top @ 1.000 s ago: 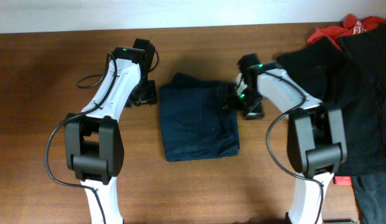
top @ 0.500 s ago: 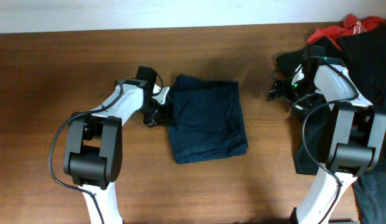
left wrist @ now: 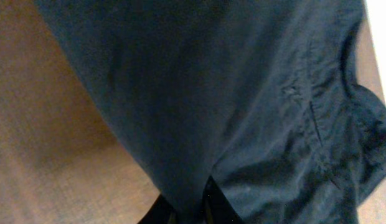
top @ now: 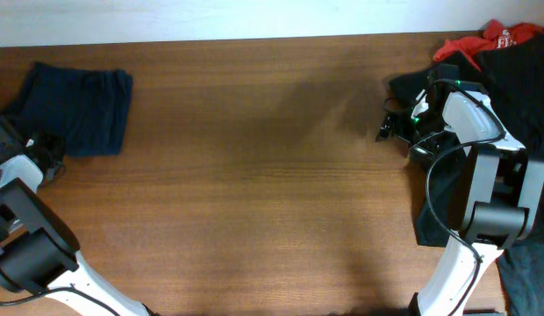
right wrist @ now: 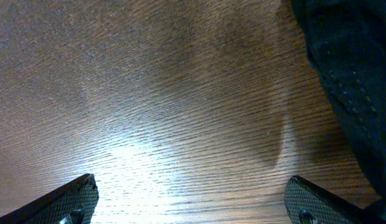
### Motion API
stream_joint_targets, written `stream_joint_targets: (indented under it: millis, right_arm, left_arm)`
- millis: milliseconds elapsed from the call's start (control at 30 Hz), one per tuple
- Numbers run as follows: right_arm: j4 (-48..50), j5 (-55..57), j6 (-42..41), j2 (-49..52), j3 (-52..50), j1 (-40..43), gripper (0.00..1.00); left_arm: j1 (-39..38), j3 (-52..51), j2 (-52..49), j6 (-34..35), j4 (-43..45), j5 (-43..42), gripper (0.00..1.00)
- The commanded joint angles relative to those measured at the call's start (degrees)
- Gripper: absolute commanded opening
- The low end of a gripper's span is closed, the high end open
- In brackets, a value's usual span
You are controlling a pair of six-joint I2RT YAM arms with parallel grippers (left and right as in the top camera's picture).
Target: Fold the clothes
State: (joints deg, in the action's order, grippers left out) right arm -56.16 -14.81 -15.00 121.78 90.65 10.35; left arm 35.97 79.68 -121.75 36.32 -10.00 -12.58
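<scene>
The folded navy shorts [top: 82,110] are lying flat at the far left corner of the counter [top: 254,193]. The left gripper [top: 42,147] is sitting right at their lower left edge. Its camera is showing almost nothing but blue cloth, and it is still gripping them, though I cannot tell whether it is starting to open. The right gripper [right wrist: 193,200] is hovering over bare wood, fingers spread wide and holding nothing, just beside the black garment [top: 509,123] heaped with a red piece [top: 498,37].
</scene>
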Motion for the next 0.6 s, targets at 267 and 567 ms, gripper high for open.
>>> stream_joint_targets:
  millis: [267,567]
  right_arm:
    - [0.0,0.3,-0.1,-0.7,0.9,-0.2,0.99]
    - [0.0,0.3,-0.1,-0.7,0.9,-0.2,0.99]
  left_arm:
    - [-5.9,0.2,-7.0,-9.2,14.2,6.0,0.15]
    - [-6.6,0.2,-10.1,-10.4,25.0,6.0,0.20]
